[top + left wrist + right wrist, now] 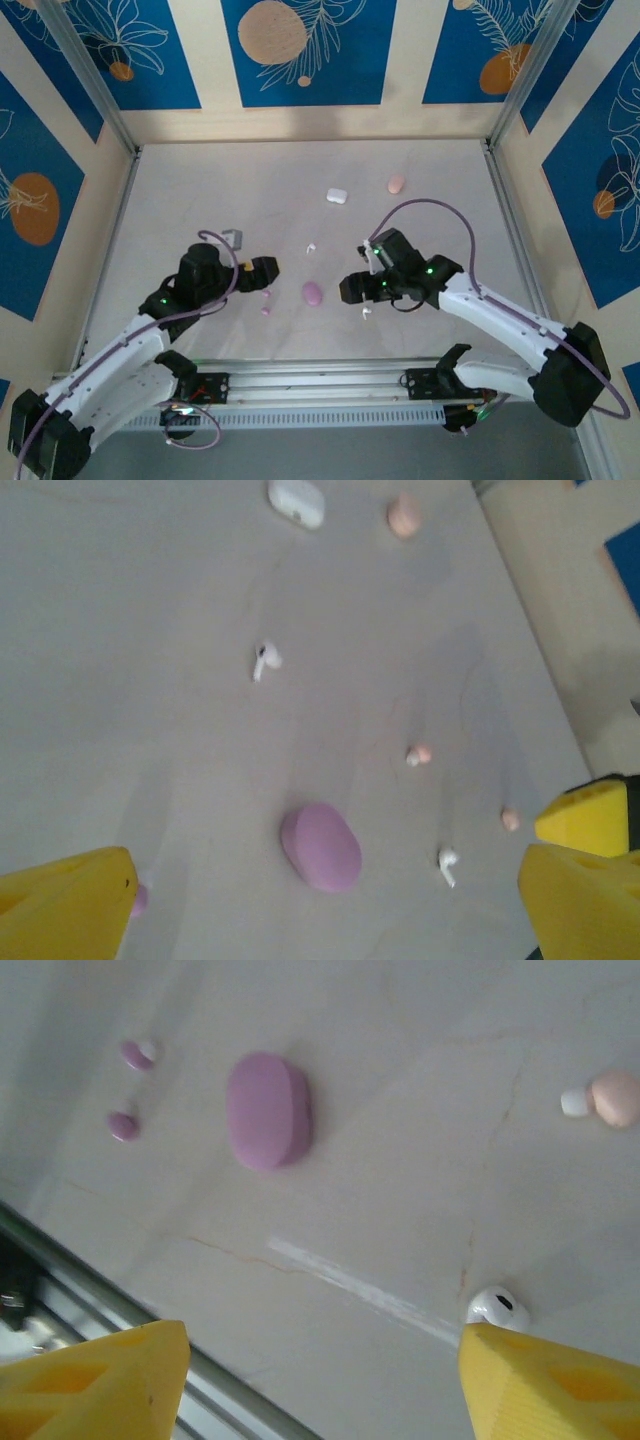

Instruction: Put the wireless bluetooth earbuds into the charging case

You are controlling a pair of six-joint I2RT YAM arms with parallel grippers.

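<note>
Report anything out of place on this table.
Nothing looks broken or spilled. Two white stemmed earbuds lie loose, well away from the white rounded case, and a purple bead-like earbud lies outside the purple pebble-shaped case, which looks shut.

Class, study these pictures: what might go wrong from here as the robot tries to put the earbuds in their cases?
The white earbud lies at one fingertip of the right hand, not between its fingers, so closing may flick it away. The purple case looks shut, so nothing may go in yet. A purple earbud lies well below the fingers of the left hand and could get nudged if they come down.
</note>
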